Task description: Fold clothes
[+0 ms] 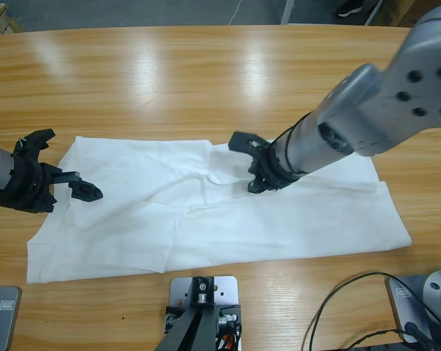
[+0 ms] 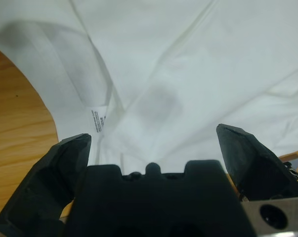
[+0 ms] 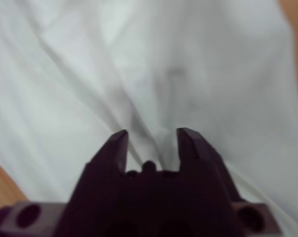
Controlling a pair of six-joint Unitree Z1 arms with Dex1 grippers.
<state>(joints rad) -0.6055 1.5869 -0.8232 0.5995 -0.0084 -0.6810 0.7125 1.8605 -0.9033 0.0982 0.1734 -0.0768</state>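
Note:
The clothes are one white T-shirt (image 1: 205, 212), spread flat and wrinkled across the middle of the wooden table (image 1: 169, 80). My left gripper (image 1: 65, 167) hovers at the shirt's left edge, jaws wide open and holding nothing. In the left wrist view the shirt (image 2: 188, 64) fills the picture, with a small label (image 2: 97, 121) at a fold. My right gripper (image 1: 248, 164) moves just above the shirt's upper middle. Creases run out from it. In the right wrist view its jaws (image 3: 151, 140) stand close together with a raised ridge of the cloth (image 3: 163, 143) between them.
Bare tabletop runs along the far side (image 1: 205, 66) and a narrow strip shows at the near edge (image 1: 315, 270). A black cable (image 1: 337, 292) loops at the near right. The right arm's large silver elbow (image 1: 403, 80) hangs over the table's right part.

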